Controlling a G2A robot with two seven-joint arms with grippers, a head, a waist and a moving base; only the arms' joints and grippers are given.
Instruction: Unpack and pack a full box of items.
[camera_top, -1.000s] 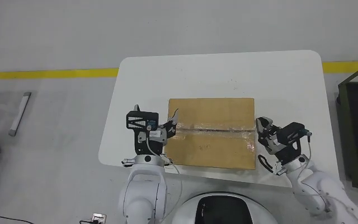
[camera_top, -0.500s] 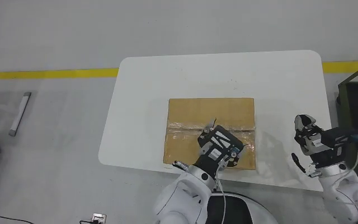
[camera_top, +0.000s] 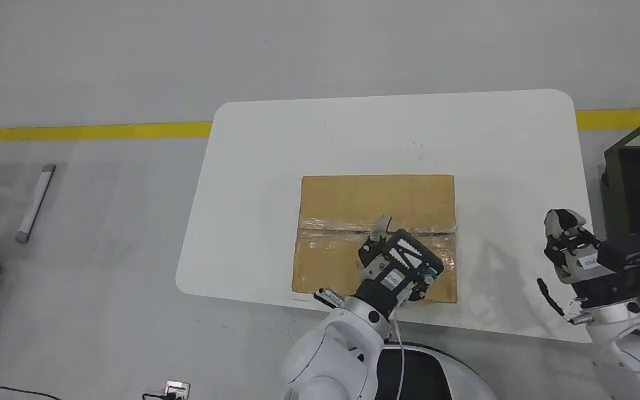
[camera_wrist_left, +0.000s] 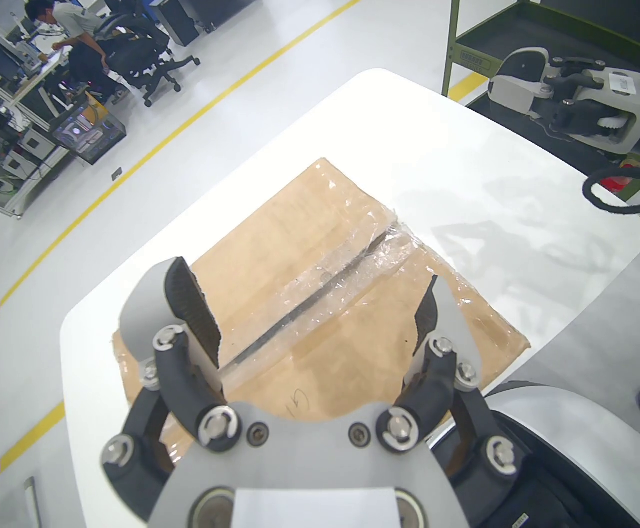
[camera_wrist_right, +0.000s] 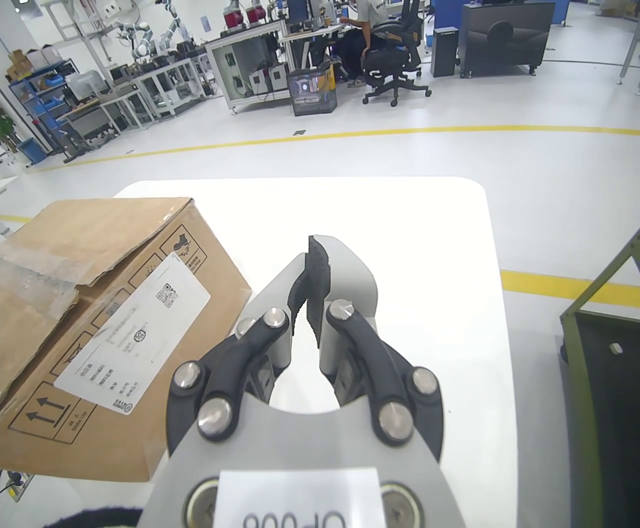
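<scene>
Above the taped box (camera_top: 350, 200), six o'clock on the worktop (camera_top: 260, 150), the left hand (camera_wrist_left: 307, 290) gaped wide; centring on its seam (camera_top: 330, 231) looked wisest.

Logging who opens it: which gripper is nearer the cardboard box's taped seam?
Left. The left gripper is open over the taped seam; the right gripper is shut, beyond one end of the cardboard box.

Taped cardboard box (camera_top: 376, 205) on white table (camera_top: 260, 180)

Matt cardboard box (camera_top: 377, 236); glossy tape (camera_top: 385, 232)
</scene>
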